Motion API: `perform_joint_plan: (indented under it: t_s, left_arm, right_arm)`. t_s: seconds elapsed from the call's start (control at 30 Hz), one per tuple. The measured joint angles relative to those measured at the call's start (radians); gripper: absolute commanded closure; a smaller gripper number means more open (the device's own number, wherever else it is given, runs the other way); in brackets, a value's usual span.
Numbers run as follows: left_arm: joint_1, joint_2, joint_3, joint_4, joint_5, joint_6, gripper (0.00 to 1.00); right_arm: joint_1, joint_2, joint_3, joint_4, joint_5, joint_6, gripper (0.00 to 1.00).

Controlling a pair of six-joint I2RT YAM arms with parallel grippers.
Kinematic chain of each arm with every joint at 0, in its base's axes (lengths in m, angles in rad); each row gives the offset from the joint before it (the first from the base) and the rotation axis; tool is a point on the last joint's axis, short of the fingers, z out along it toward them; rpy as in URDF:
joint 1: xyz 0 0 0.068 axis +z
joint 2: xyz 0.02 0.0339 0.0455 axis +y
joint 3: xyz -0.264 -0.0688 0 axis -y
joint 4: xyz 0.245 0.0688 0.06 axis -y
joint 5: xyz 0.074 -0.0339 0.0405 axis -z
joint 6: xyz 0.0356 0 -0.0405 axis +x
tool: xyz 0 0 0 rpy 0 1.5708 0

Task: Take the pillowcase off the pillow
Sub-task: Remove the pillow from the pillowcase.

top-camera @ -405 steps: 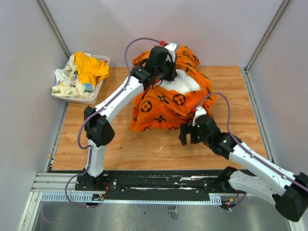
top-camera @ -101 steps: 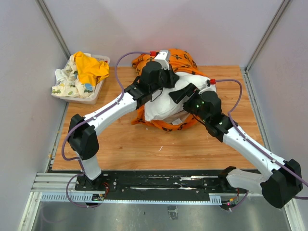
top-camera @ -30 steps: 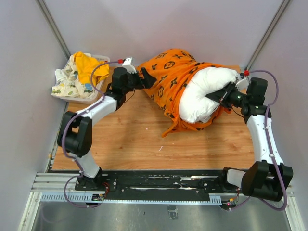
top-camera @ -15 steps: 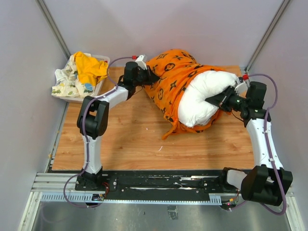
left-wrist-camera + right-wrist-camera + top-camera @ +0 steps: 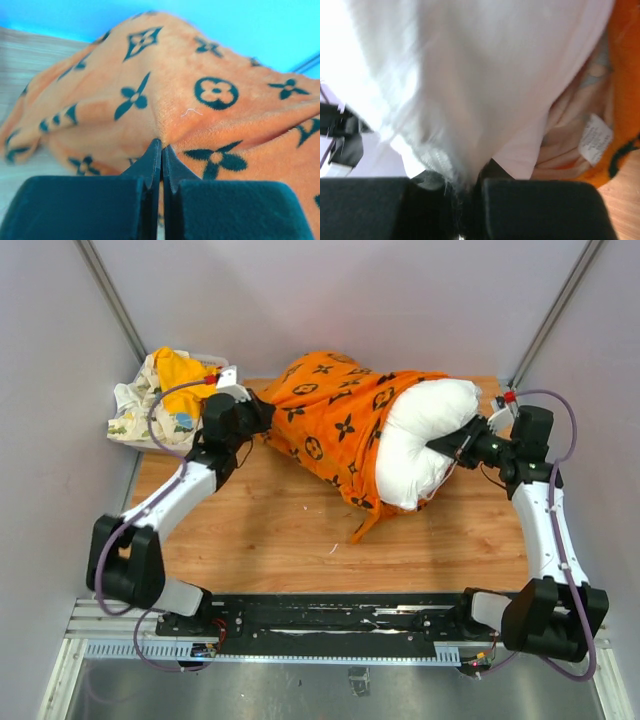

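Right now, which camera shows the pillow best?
The top camera: it shows the pillow bulging out of the orange pillowcase. The right wrist view shows a blurred white patch pinched in the right claw; the left wrist view shows only pillowcase.

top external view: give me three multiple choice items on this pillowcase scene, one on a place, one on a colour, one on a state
1. Where is the bin of cloths in the top view?
A) far right
B) far left
C) between the arm bases

2. What colour are the motifs on the pillowcase?
A) white
B) blue
C) black

3. What are the left fingers doing?
A) shut on the pillowcase
B) open in mid-air
C) shut on the bin's rim

Answers:
1 B, it sits at the far left of that view.
2 C, black flowers and stars cover the orange fabric.
3 A, the left wrist view shows them pinched together on an orange fold.
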Motion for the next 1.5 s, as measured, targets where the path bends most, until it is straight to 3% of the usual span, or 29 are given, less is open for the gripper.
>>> perform_joint_plan:
  t_s: [0.17,0.37,0.4,0.5,0.53,0.57,0.67,0.83,0.97,1.17,1.27,1.37,1.5]
  left_arm:
    - [-0.048,-0.287,-0.071,-0.150,-0.167,0.000,1.00]
    - [-0.360,-0.441,-0.051,-0.328,-0.402,0.040,1.00]
    - [-0.381,-0.442,-0.051,-0.360,-0.417,0.041,0.90]
    - [-0.428,-0.431,-0.051,-0.422,-0.427,0.052,0.23]
    - [-0.433,-0.423,-0.050,-0.444,-0.439,0.047,0.05]
    - [-0.434,-0.417,-0.048,-0.459,-0.450,0.063,0.01]
    - [-0.403,-0.390,0.000,-0.538,-0.490,0.075,0.01]
    - [-0.153,-0.354,0.124,-0.528,-0.355,0.076,0.01]
    - [-0.138,-0.220,0.255,-0.443,-0.163,0.093,0.01]
    - [-0.152,0.042,0.363,-0.398,0.150,0.129,0.11]
    - [-0.185,0.142,0.376,-0.423,0.177,0.166,0.26]
    - [-0.217,0.170,0.362,-0.426,0.167,0.184,0.53]
    - [-0.228,0.142,0.326,-0.399,0.107,0.199,0.57]
  right_arm:
    - [0.002,0.083,0.094,-0.014,0.006,0.015,0.99]
    - [0.020,0.271,0.322,-0.068,0.006,0.033,0.97]
    - [0.025,0.299,0.360,-0.081,0.009,0.031,0.96]
    - [0.037,0.356,0.439,-0.118,0.015,0.001,0.95]
    - [0.037,0.366,0.452,-0.135,0.015,-0.016,0.95]
    - [0.043,0.370,0.455,-0.147,0.015,-0.027,0.94]
    - [0.048,0.371,0.447,-0.196,0.021,-0.076,0.94]
    - [0.057,0.368,0.391,-0.210,0.032,-0.111,0.94]
    - [0.089,0.367,0.380,-0.227,0.037,-0.126,0.93]
    - [0.143,0.350,0.376,-0.230,0.037,-0.134,0.92]
    - [0.145,0.336,0.365,-0.230,0.037,-0.134,0.92]
    - [0.145,0.331,0.356,-0.237,0.042,-0.135,0.92]
    - [0.145,0.330,0.348,-0.242,0.045,-0.135,0.92]
